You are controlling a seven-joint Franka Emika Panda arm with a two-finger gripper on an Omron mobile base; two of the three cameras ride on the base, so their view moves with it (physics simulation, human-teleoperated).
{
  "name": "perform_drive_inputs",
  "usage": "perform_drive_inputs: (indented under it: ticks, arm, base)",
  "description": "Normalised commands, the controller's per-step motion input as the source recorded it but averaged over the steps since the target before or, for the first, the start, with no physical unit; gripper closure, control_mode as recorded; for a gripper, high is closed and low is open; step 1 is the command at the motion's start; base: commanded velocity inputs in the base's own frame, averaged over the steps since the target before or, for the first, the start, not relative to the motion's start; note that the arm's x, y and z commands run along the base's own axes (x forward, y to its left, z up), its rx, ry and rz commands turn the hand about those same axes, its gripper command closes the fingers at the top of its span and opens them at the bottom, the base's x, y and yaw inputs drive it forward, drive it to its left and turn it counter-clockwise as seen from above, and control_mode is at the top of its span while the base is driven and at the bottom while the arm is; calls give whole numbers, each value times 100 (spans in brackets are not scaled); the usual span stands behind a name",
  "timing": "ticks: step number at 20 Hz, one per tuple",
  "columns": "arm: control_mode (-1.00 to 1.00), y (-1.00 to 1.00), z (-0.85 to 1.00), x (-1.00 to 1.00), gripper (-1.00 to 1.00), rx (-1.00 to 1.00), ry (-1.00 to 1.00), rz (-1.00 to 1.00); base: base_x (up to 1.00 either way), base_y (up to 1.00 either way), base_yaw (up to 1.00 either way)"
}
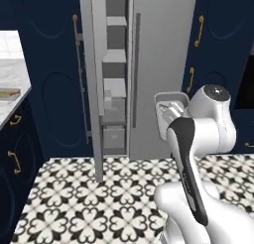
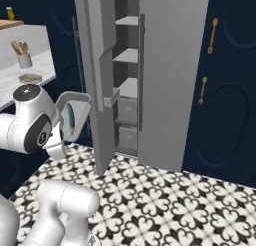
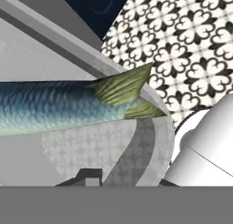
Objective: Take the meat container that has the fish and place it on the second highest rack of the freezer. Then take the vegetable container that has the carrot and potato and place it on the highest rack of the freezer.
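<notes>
Shallow grey rounded tray (image 3: 157,127), blue-scaled fish with olive-green tail (image 3: 68,104) seen in it. Silver-grey freezer compartment (image 1: 115,84). Navy cabinets (image 2: 230,80), gold handles. Black-and-white floral tiled floor (image 1: 99,198).

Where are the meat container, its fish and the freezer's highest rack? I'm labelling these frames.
meat container (image 1: 171,96): left base view, upper rim.
fish (image 3: 54,107): hand view, blue scaled body.
highest rack (image 1: 116,21): left base view, shelf's flat top.

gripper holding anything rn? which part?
The meat container with the fish, held tilted beside the open freezer. The gripper is shut on its rim.
</notes>
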Motion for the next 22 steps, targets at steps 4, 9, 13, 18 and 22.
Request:
perform_drive_inputs:
  ticks: [4, 9, 13, 18, 22]
  arm:
    - [100, 0, 0, 0, 100, 0, 0, 0]
    - [100, 0, 0, 0, 100, 0, 0, 0]
    - [100, 0, 0, 0, 100, 0, 0, 0]
    - [100, 0, 0, 0, 100, 0, 0, 0]
    - [100, 0, 0, 0, 100, 0, 0, 0]
  base:
    - [74, -32, -2]
    - [73, -29, 0]
    - [66, -29, 0]
    - [74, -12, 5]
    - [63, -11, 17]
